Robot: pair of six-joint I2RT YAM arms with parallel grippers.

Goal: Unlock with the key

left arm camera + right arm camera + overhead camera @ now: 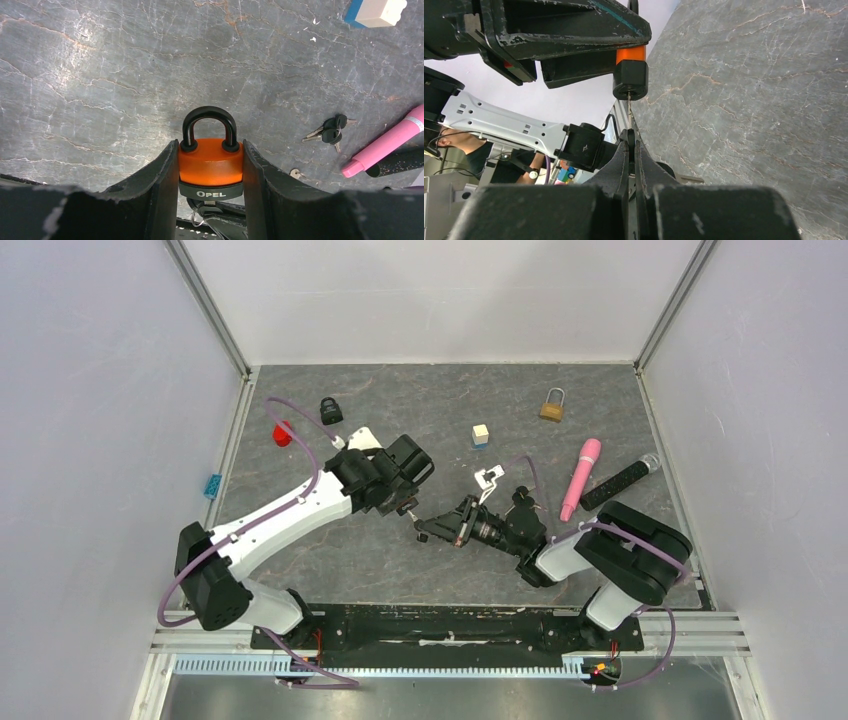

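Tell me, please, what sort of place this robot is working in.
Probably a robotics lab test cell: plain pale walls on aluminium framing enclose a slate-patterned table, with practice props such as a brass padlock and spare keys scattered about.

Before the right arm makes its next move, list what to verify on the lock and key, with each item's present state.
1. Grip: the left tool holds the orange padlock squarely: ok.
2. Key: the right tool pinches the key: ok.
3. Entry: the key's blade meets the keyhole under the padlock: ok.
4. Depth: key fully seated: cannot tell, the blade's end is hidden.
5. Shackle released: not ok, both legs sit in the body.
6. Clutter: spare keys and pink marker lie apart from the padlock: ok.
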